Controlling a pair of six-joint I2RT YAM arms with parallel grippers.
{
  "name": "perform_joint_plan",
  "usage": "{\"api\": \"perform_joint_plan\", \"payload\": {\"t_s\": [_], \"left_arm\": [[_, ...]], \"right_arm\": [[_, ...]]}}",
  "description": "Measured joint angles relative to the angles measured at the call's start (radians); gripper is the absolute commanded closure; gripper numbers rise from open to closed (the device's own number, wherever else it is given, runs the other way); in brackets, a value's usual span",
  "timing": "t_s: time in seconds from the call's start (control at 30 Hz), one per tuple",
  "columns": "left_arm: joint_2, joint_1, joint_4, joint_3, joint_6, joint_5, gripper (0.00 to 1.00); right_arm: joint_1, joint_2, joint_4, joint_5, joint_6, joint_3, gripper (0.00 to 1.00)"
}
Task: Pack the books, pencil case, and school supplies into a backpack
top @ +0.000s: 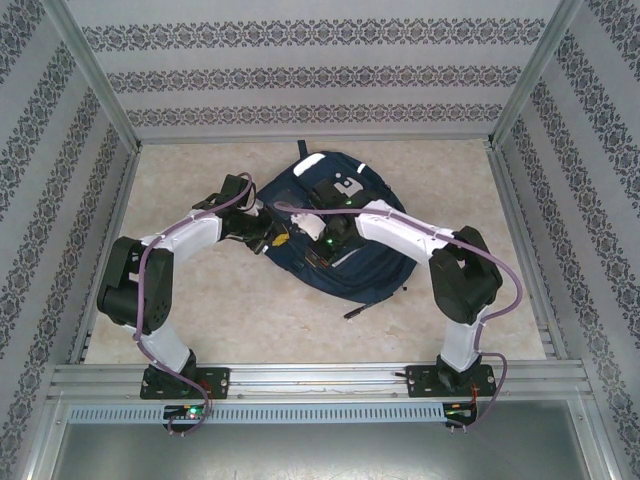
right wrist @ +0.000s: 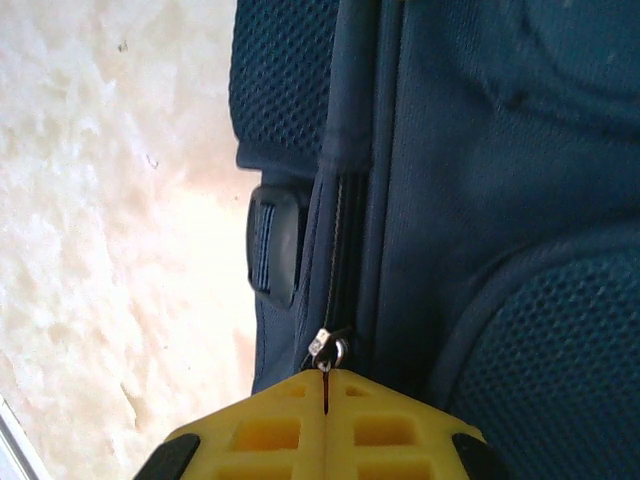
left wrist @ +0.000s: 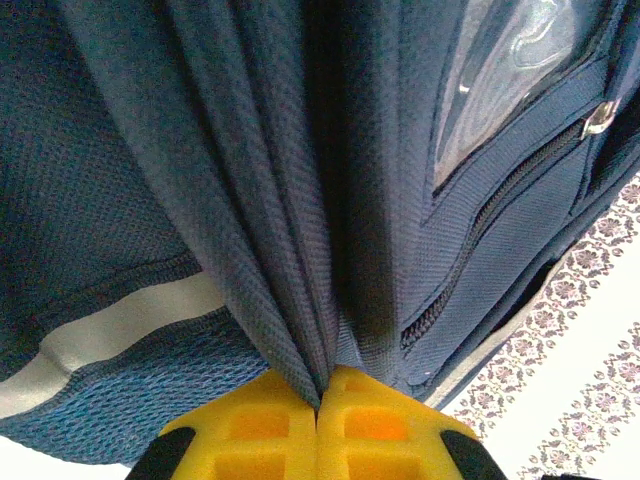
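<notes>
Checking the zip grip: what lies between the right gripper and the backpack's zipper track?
The small metal zipper pull, pinched in the shut right gripper at the backpack's zipper track; right wrist view.

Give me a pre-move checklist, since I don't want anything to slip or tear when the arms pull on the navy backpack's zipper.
1. Left gripper shut on a fold of the large navy-blue fabric backpack: ok.
2. Right gripper shut on the small silver zipper pull, held at the very fingertips: ok.
3. Dark zipper track ahead of the pull free of snagged fabric: cannot tell.
4. Backpack lying on the pale marbled table, away from its edges: ok.
5. Everything already packed inside: cannot tell.
</notes>
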Motion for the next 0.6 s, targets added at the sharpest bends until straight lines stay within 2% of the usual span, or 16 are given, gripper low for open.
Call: {"api": "perform_joint_plan", "payload": {"t_s": [0.23,0.47,0.5,0.57,0.6], "left_arm": [[0.038,0.024,-0.047,0.049,0.054,0.001,1.0],[0.079,0.086,-0.078,0.093,0.105,-0.021,1.0],[0.087,0.106,-0.077,0.106,0.114,-0.035,0.93],[0.112,0.149,-0.077,0.137,0.134,-0.051,0.7],[0.122,0.162,-0.075,0.148,0.144,-0.057,0.64]], "right_arm": [[0.022,-0.058,-0.005,0.071,0.001,-0.095,1.0],[0.035,-0.139,-0.029,0.141,0.013,-0.198,1.0],[0.035,-0.152,-0.05,0.145,0.016,-0.213,1.0],[0.035,-0.168,-0.076,0.145,0.027,-0.232,1.0],[0.035,-0.17,-0.078,0.145,0.033,-0.233,1.0]]}}
